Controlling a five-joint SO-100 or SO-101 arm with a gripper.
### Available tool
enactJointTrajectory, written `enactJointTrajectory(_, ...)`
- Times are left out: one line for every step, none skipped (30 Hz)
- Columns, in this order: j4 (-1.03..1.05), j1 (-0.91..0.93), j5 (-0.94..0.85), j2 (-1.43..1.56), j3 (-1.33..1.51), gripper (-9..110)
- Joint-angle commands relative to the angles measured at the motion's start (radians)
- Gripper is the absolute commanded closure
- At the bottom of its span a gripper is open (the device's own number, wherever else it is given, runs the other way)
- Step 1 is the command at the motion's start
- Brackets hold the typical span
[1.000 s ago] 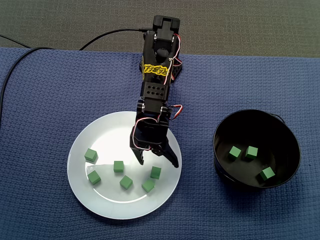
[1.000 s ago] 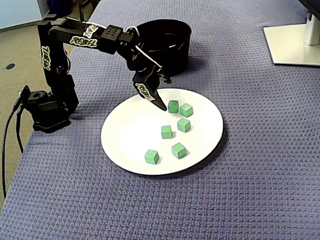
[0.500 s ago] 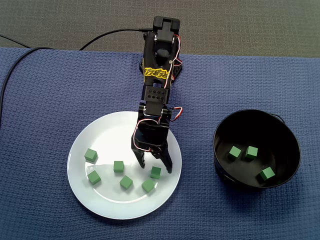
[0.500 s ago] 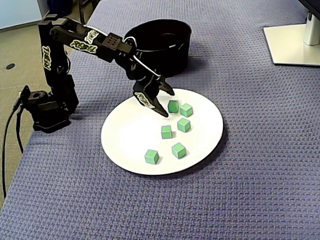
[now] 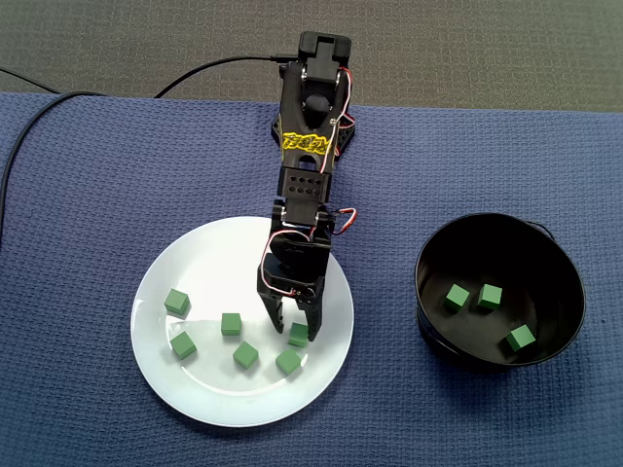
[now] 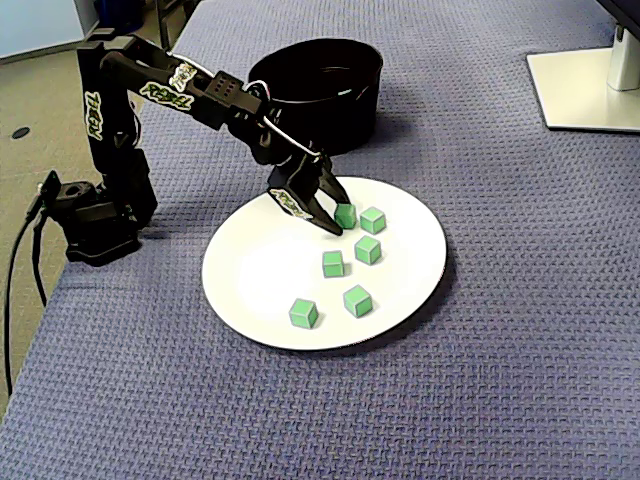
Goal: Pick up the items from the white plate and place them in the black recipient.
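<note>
My black gripper (image 5: 295, 337) is down on the white plate (image 5: 209, 263), its fingers pressed to either side of a green cube (image 5: 299, 335) that still rests on the plate. In the other fixed view the gripper (image 6: 338, 214) partly hides that cube (image 6: 347, 213). Several more green cubes lie loose on the plate (image 6: 260, 275), the nearest (image 5: 288, 361) just below the fingers. The black bowl (image 5: 560, 258) to the right holds three green cubes (image 5: 490, 296).
The arm's base (image 6: 95, 220) stands at the mat's edge, with a black cable (image 5: 58, 102) trailing away from it. A white monitor foot (image 6: 585, 85) sits at one far corner. The bowl (image 6: 335, 110) stands right behind the plate.
The gripper has sunk to the plate and its fingers have narrowed from wide apart until they hug the cube. The cube has shifted slightly.
</note>
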Motion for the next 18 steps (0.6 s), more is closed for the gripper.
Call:
enactJointTrajectory(-0.044, -0.023, 0.021, 0.014, 0.014, 101)
enactJointTrajectory(-0.055, -0.023, 0.031, 0.015, 0.021, 101)
enactJointTrajectory(-0.058, -0.023, 0.035, 0.02, 0.025, 101)
enactJointTrajectory(-0.058, -0.023, 0.043, 0.026, 0.026, 101)
enactJointTrajectory(-0.058, -0.021, 0.054, 0.035, 0.028, 101)
enactJointTrajectory(-0.058, -0.018, 0.069, 0.048, 0.026, 101)
enactJointTrajectory(-0.058, -0.012, 0.089, 0.064, 0.023, 101)
enactJointTrajectory(-0.04, -0.006, 0.114, 0.091, 0.014, 101)
enactJointTrajectory(0.005, 0.0, 0.144, 0.124, -0.005, 101)
enactJointTrajectory(0.087, 0.006, 0.178, 0.164, -0.037, 101)
enactJointTrajectory(0.19, 0.009, 0.207, 0.21, -0.077, 101)
enactJointTrajectory(0.288, 0.012, 0.236, 0.264, -0.107, 101)
enactJointTrajectory(0.388, 0.012, 0.272, 0.33, -0.138, 101)
enactJointTrajectory(0.488, 0.012, 0.308, 0.403, -0.164, 101)
enactJointTrajectory(0.595, 0.006, 0.341, 0.476, -0.193, 101)
enactJointTrajectory(0.712, -0.006, 0.373, 0.546, -0.236, 101)
enactJointTrajectory(0.825, -0.026, 0.407, 0.609, -0.284, 101)
enactJointTrajectory(0.922, -0.054, 0.446, 0.664, -0.33, 101)
